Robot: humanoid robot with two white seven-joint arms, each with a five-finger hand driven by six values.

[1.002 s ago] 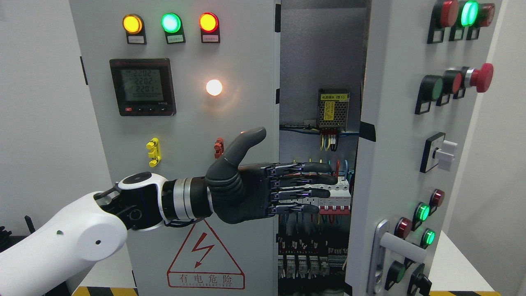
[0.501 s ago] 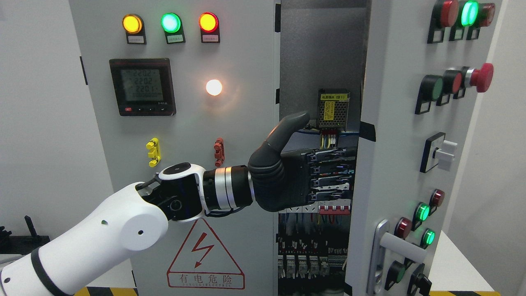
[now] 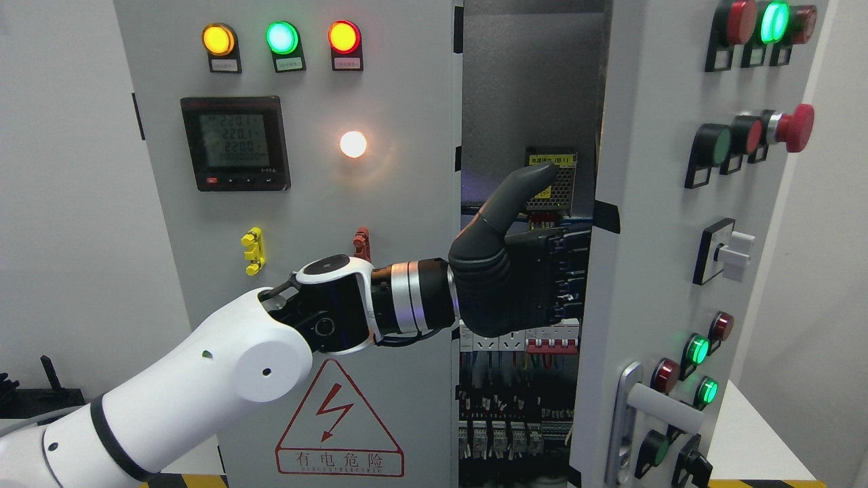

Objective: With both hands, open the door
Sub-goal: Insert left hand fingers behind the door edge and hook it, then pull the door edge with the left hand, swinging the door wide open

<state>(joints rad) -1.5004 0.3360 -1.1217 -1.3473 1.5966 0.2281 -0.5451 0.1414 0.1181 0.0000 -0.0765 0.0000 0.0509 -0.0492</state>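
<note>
White walls framed a grey electrical cabinet (image 3: 305,203) that filled most of our view, its top and bottom cut off by the picture's edges. On its left panel we saw three lit lamps — yellow, green and red (image 3: 344,36) — above a digital meter (image 3: 235,143) whose digits were too small for us to read reliably, and a warning triangle (image 3: 338,420) low down. Our left arm (image 3: 203,379) came in from the lower left and reached across that panel, covering part of it. Our left hand (image 3: 505,285) sat in the gap between the panel and the right door (image 3: 644,271). Its thumb (image 3: 522,190) pointed up and lay over a yellow-labelled module (image 3: 553,177), hiding part of it. The fingers ran behind the door's inner edge, so we could not tell whether they were curled or straight, nor whether they touched the door. That door stood ajar, swung toward us, carrying buttons, a red mushroom stop (image 3: 795,127) and a handle (image 3: 651,407) low down. Inside the opening, breakers (image 3: 553,335) and wiring were dim and hard to make out — our right hand did not show.
</note>
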